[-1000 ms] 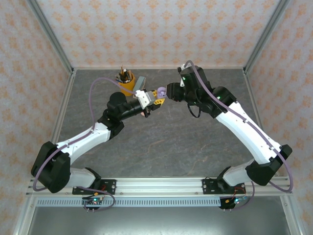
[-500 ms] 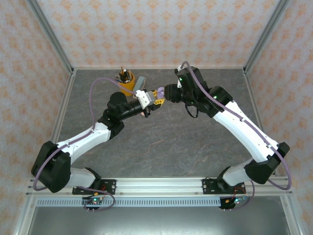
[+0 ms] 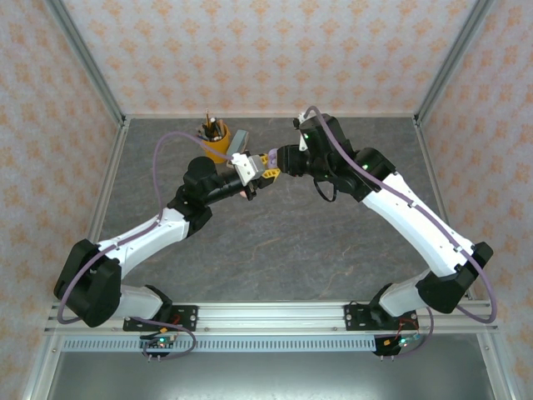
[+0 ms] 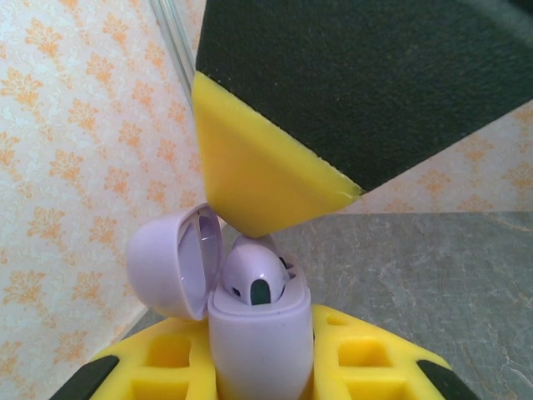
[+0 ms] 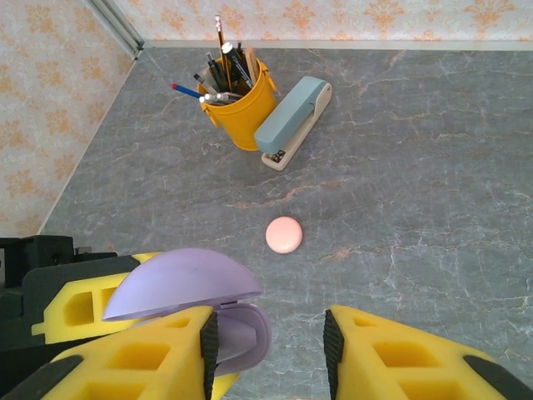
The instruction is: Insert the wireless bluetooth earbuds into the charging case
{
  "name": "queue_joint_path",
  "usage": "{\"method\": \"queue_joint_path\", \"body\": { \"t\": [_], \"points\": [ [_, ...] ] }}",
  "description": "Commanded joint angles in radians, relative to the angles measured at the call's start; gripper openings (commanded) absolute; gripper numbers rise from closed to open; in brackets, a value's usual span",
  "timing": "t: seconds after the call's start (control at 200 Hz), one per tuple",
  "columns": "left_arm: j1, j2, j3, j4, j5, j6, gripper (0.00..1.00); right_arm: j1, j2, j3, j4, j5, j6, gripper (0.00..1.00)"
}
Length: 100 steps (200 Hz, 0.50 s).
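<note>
L hand [image 4: 258,367] is clamped on 1 lilac charging case [image 4: 254,342], lid [image 4: 171,262] open. 2 lilac earbuds sit inside. R hand [image 5: 271,333] has its fingers apart, one tip right at one bud's top. On the worktop [image 5: 433,167]: 1 pink disc [image 5: 284,235], 1 yellow pen cup [image 5: 237,112], 1 stapler [image 5: 293,122].

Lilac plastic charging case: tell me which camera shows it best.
Left wrist view: the lilac plastic charging case stands close up, lid open, two lilac earbuds seated inside. The right wrist view shows its domed lid from above, body mostly hidden behind jaws. In the top external view it is a tiny lilac speck.
</note>
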Motion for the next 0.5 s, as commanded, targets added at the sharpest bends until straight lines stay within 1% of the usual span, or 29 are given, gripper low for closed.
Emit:
{"method": "queue_joint_path", "body": {
  "t": [0.0,0.11,0.205,0.495],
  "points": [
    [-0.002,-0.003,0.006,0.054,-0.014,-0.004,0.00,0.002,-0.055,-0.003,0.004,0.062,-0.018,0.40],
    [-0.003,-0.009,0.003,0.049,-0.016,-0.001,0.00,-0.016,-0.094,0.017,0.016,0.082,-0.018,0.40],
    [-0.003,-0.010,0.001,0.051,-0.016,0.002,0.00,-0.033,-0.072,0.062,0.007,0.077,-0.018,0.40],
    [-0.002,-0.011,0.004,0.049,-0.014,-0.005,0.00,-0.043,0.138,0.244,-0.028,0.038,-0.025,0.39]
  ]
}}
